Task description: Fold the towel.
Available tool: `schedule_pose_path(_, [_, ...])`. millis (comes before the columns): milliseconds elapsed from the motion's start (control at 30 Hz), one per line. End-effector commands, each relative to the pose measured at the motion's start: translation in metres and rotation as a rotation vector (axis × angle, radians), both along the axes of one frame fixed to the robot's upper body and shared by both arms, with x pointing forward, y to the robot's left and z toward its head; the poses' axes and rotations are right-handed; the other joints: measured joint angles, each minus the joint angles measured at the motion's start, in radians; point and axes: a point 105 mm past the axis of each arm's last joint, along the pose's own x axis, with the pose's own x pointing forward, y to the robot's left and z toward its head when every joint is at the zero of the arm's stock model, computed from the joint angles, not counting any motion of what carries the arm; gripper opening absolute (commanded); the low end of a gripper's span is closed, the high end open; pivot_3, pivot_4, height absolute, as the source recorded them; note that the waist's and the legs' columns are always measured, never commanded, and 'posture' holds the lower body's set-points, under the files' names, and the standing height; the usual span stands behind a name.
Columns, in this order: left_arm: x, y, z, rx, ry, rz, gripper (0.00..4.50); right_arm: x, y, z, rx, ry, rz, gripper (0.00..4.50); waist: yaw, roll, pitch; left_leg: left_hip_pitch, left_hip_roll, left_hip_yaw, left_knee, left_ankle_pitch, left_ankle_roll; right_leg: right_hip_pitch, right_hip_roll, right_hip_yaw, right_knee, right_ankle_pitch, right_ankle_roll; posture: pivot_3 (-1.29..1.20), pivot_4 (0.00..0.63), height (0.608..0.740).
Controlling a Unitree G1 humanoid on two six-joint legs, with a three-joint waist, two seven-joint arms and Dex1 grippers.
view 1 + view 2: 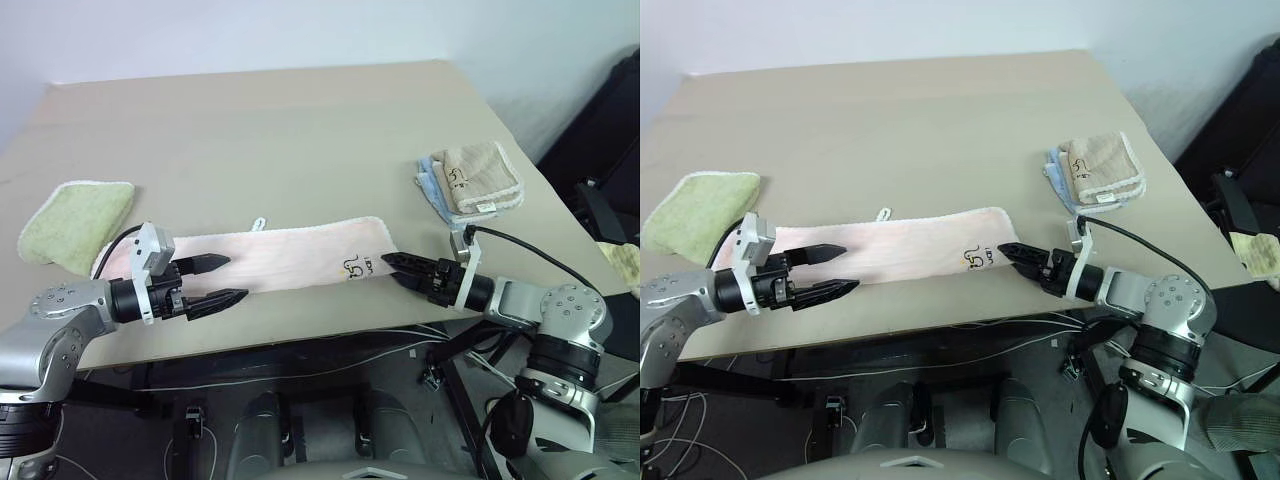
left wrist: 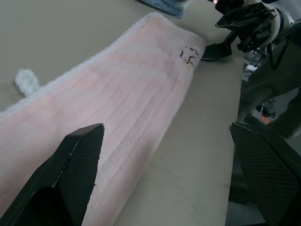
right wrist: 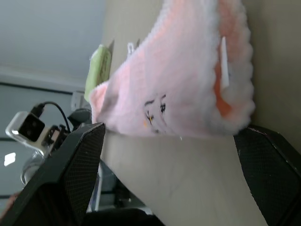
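Towel [image 1: 290, 258], pale pink and folded into a long strip, lies along the near edge of the table [image 1: 300, 130]. Beyond its left end sits a green towel [image 1: 75, 222]; beyond its right end, stacked tan and blue towels [image 1: 472, 180]. The left gripper [image 1: 220, 281] and right gripper [image 1: 392, 268] flank it, fingers apart, empty. Its dark mark is unreadable.

We are holding both arms low and forward, grippers pointing inward at each other.

Our left gripper [image 1: 218, 281] is standing with its two black fingers [image 1: 204, 264] spread wide, aiming right. Our right gripper [image 1: 397, 270] is aiming left, its fingers also parted, and the elbow is bending out to the right.
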Motion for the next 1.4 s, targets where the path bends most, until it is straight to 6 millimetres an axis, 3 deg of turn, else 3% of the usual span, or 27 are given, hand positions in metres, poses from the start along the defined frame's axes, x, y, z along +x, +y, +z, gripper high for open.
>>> schedule_pose_path(33, [-0.002,-0.002,-0.001,0.029,-0.028,-0.021,4.5,0.006,-0.001,0.002,-0.006,-0.002,-0.025,4.09,0.0,0.0,0.0,0.0,0.0,0.0,0.0,0.0,0.0,0.0,0.0,0.0,0.0,0.0,0.0,0.0,0.15,0.74])
schedule_pose_path(100, [-0.002,-0.003,-0.002,0.024,-0.028,-0.022,4.5,0.008,-0.002,0.002,0.002,0.001,-0.031,3.57,0.001,0.0,0.0,0.0,0.0,0.0,0.0,0.0,0.0,0.0,0.0,0.0,0.0,0.0,0.0,0.0,0.15,0.74])
schedule_pose_path(300, [-0.001,-0.005,-0.002,0.021,-0.034,-0.017,4.5,0.009,-0.004,0.008,0.02,-0.013,-0.028,1.41,0.004,0.0,0.0,-0.001,0.0,0.0,0.0,0.0,0.0,-0.001,0.0,0.0,-0.001,0.0,0.0,0.0,0.15,0.74])
schedule_pose_path(433, [0.001,-0.01,0.0,0.025,-0.041,-0.014,4.5,-0.001,-0.007,0.008,0.03,-0.029,-0.002,0.08,0.006,0.0,0.0,-0.001,0.0,0.0,0.0,0.0,0.0,-0.001,0.0,0.0,-0.002,0.0,0.0,0.0,0.15,0.74])
schedule_pose_path(567, [0.0,-0.016,0.005,0.025,-0.039,-0.026,4.5,-0.013,-0.021,0.012,0.054,-0.052,-0.014,0.03,0.012,0.0,0.0,-0.001,0.0,0.0,-0.001,0.0,0.0,0.0,-0.001,0.0,-0.002,0.0,0.0,0.0,0.15,0.74])
schedule_pose_path(800, [0.005,-0.021,0.012,0.024,-0.027,-0.038,4.5,-0.036,-0.065,0.003,-0.07,-0.008,-0.069,0.03,0.014,0.0,0.0,-0.002,-0.001,0.0,-0.002,0.0,0.0,0.0,-0.002,0.0,-0.005,0.0,0.0,0.0,0.15,0.74])
schedule_pose_path(900, [0.008,-0.025,0.016,0.02,-0.027,-0.05,4.5,-0.036,-0.089,0.003,-0.126,0.0,-0.123,0.03,0.011,0.0,0.0,-0.002,-0.001,-0.002,-0.002,0.0,0.0,0.0,-0.001,0.0,-0.006,0.0,0.0,0.0,0.15,0.74])
schedule_pose_path(1000, [0.011,-0.029,0.019,0.003,-0.021,-0.062,4.5,-0.031,-0.101,0.015,-0.156,-0.044,-0.143,0.03,0.009,0.0,0.0,-0.001,-0.002,-0.003,-0.002,0.0,0.001,0.0,-0.001,0.0,-0.006,0.0,0.0,0.0,0.15,0.74])
schedule_pose_path(1133, [0.014,-0.032,0.019,0.005,-0.021,-0.073,4.5,-0.025,-0.095,0.043,-0.177,-0.161,-0.106,0.03,0.01,0.0,0.0,-0.001,-0.002,-0.004,-0.003,0.0,0.001,0.0,-0.001,0.0,-0.006,0.0,0.0,0.0,0.15,0.74])
schedule_pose_path(1300, [0.015,-0.031,0.02,0.016,-0.025,-0.077,4.5,-0.036,-0.06,0.073,-0.278,-0.334,0.079,0.03,0.012,0.0,0.0,-0.002,-0.002,-0.005,-0.003,0.0,0.001,0.0,-0.001,0.0,-0.006,0.0,0.0,0.0,0.15,0.74])
schedule_pose_path(1400, [0.016,-0.029,0.021,0.018,-0.027,-0.076,4.5,-0.042,-0.044,0.078,-0.377,-0.405,0.185,0.03,0.012,0.0,0.001,-0.002,-0.002,-0.005,-0.003,0.0,0.001,0.0,-0.001,0.0,-0.007,0.0,0.0,0.0,0.15,0.74])
